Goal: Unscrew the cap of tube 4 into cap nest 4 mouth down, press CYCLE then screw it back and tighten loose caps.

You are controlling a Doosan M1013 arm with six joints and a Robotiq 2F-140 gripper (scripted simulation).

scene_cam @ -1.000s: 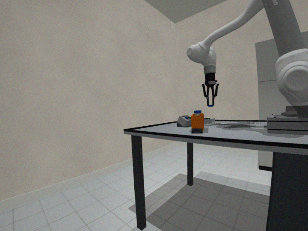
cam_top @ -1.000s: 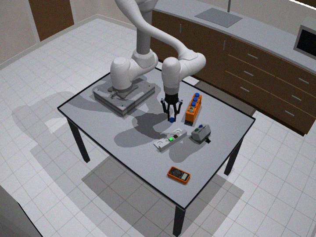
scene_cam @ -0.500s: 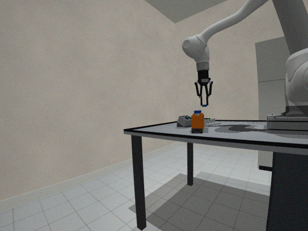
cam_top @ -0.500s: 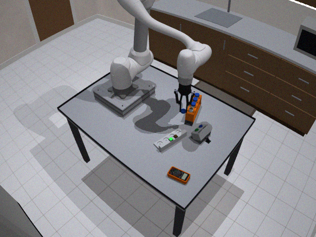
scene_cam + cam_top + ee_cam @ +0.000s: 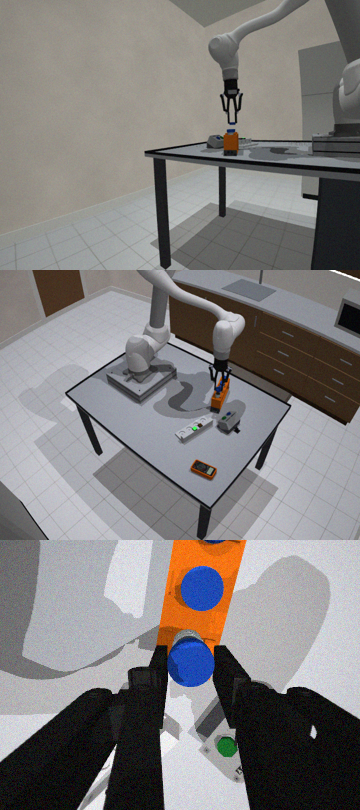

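My gripper (image 5: 190,663) is shut on a blue cap (image 5: 190,663) and points straight down. It hangs a little above the orange decapping station (image 5: 220,394), over its end nearest the key housing. In the wrist view a grey open tube mouth (image 5: 186,635) shows just past the held cap, slightly off from it. The neighbouring tube carries its blue cap (image 5: 202,588). In the side view the held cap (image 5: 231,123) is clear of the capped tubes (image 5: 231,131) in the station (image 5: 230,143). The white cap tray (image 5: 194,429) shows a lit green lamp (image 5: 193,428).
The grey key housing (image 5: 228,421) with the blue key (image 5: 228,413) and the green key (image 5: 227,746) stands beside the station and tray. An orange multimeter (image 5: 203,469) lies near the table's front edge. The arm's base plate (image 5: 141,379) is at the back left.
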